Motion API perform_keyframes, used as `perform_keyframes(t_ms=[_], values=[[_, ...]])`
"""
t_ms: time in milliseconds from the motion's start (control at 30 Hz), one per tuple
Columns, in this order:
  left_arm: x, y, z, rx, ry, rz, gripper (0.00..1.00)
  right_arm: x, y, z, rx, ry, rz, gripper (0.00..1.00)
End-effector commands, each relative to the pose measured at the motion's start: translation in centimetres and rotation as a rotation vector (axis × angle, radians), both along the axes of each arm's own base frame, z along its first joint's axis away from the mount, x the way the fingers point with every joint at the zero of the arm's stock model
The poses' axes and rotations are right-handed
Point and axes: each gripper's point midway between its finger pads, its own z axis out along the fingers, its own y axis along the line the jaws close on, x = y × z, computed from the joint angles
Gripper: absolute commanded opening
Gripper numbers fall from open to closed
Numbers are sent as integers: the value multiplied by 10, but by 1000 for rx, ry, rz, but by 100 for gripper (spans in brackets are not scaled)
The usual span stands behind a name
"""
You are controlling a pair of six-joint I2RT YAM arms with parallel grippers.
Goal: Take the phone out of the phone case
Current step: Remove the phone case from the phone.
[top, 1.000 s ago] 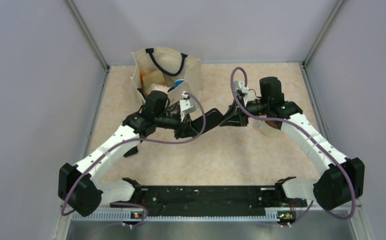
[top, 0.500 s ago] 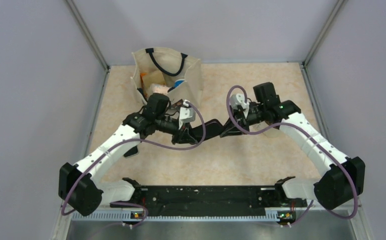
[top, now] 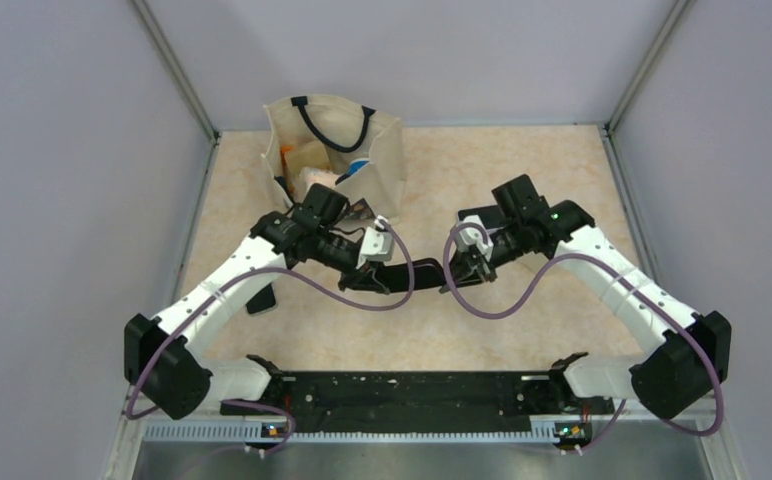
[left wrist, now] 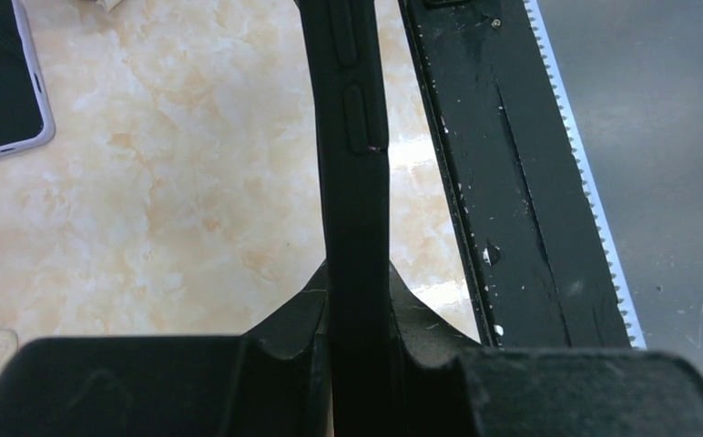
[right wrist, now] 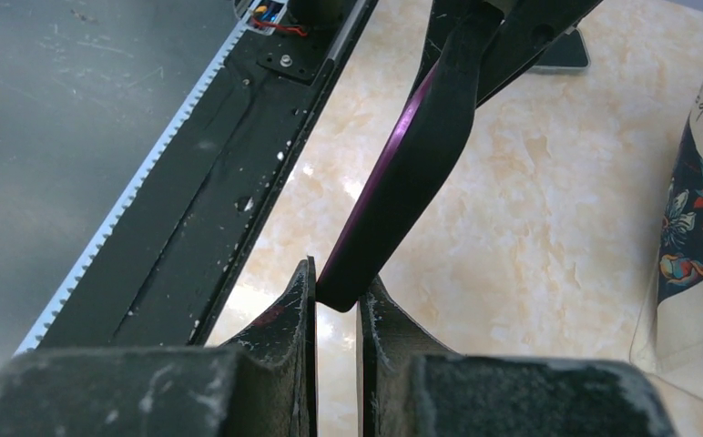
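Black phone case [top: 417,272] now lower, flatter

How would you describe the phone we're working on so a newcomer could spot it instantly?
Start at the cream tote bag at the back left, then come forward to the middle. There the black-cased phone is clamped on edge, in the air, between the left end effector and the right end effector. Unlike it, the pale-rimmed phone lies flat and unheld, further left.
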Motion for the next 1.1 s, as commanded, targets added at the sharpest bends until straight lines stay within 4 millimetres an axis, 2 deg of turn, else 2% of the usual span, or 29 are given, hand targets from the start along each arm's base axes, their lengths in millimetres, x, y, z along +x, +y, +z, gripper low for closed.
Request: perform_keyframes(t_ms=[0,333,1067], values=[[-19,-21,36,-157,-109,-181,0,2,1,2,-10,-102,35,0],[-28,-23,18,-94,-142,-256,0,-3,1,-1,-29,-154,67,0],[-39,-17,-6,1,-240,-360,0,-9,5,-6,-49,-175,114,0]])
